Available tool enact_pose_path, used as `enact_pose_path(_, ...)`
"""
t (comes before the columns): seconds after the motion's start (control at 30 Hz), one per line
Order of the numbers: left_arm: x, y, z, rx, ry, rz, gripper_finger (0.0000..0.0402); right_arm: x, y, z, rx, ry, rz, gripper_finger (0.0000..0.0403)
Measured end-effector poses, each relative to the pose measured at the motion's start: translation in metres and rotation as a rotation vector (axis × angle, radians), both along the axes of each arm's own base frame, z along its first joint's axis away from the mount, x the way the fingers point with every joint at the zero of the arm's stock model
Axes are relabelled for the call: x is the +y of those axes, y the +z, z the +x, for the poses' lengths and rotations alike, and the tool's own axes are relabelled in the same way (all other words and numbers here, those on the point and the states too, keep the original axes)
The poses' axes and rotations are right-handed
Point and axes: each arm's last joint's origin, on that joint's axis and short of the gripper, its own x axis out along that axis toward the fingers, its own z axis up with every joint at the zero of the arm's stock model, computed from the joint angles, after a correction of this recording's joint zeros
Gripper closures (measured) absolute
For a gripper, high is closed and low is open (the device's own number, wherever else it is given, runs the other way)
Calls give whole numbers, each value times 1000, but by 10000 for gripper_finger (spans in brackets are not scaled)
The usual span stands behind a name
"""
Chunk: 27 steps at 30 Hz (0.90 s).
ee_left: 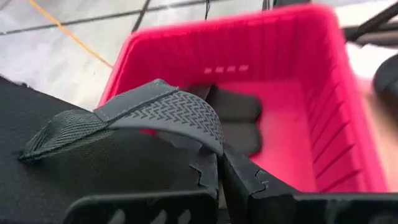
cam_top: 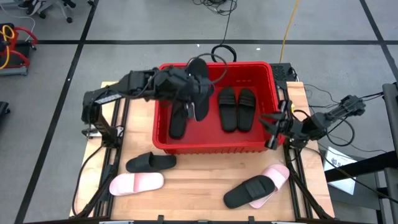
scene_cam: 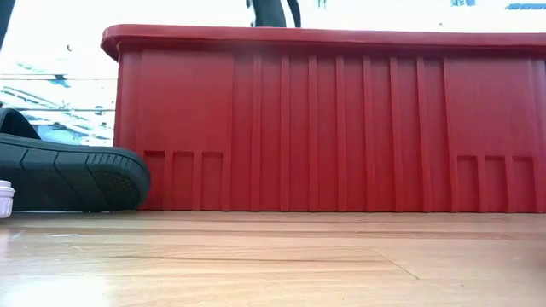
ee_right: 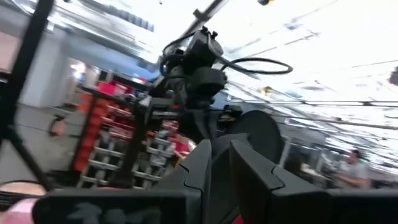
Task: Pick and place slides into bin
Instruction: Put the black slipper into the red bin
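Black thong-style slide (cam_top: pixel 198 74) hangs over the red bin's (cam_top: pixel 214 148) far-left part, long axis running roughly from the bin's far rim toward its middle, sole upright rather than flat. Left gripper (cam_top: pixel 194 93) is clamped tight on its strap; the left wrist view shows the ribbed strap (ee_left: pixel 171 115) just above the fingers. Inside the bin: one black slide (cam_top: pixel 178 121) at left, a black pair (cam_top: pixel 237 109) at centre-right, all lengthwise front to back. Right gripper (cam_top: pixel 273 127) waits at the bin's right rim, fingers slightly parted, holding nothing.
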Motion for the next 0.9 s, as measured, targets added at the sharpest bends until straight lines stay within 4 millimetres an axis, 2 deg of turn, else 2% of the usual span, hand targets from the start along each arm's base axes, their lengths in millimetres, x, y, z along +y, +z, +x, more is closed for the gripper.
enact_pose_path(0.1, 19, -14, 1, 56, -23, -12, 401, -7, 0, 2, -6, -39, 25, 353)
enact_pose_path(0.23, 43, -43, 5, 129, -71, -44, 401, -13, -1, 4, 0, -87, 51, 353)
enact_pose_path(0.33, 61, -64, 9, 132, -93, -70, 401, -16, -2, 4, 10, -152, 79, 353)
enact_pose_path(0.47, 82, -86, 16, 48, -113, -113, 401, -19, -3, 4, 30, -240, 110, 353)
enact_pose_path(0.67, 100, -123, 19, 8, -91, -174, 401, -21, -6, 4, 80, -326, 114, 353)
enact_pose_path(0.9, 103, -171, 21, -82, -142, -304, 401, -23, -9, 3, 119, -426, 149, 353)
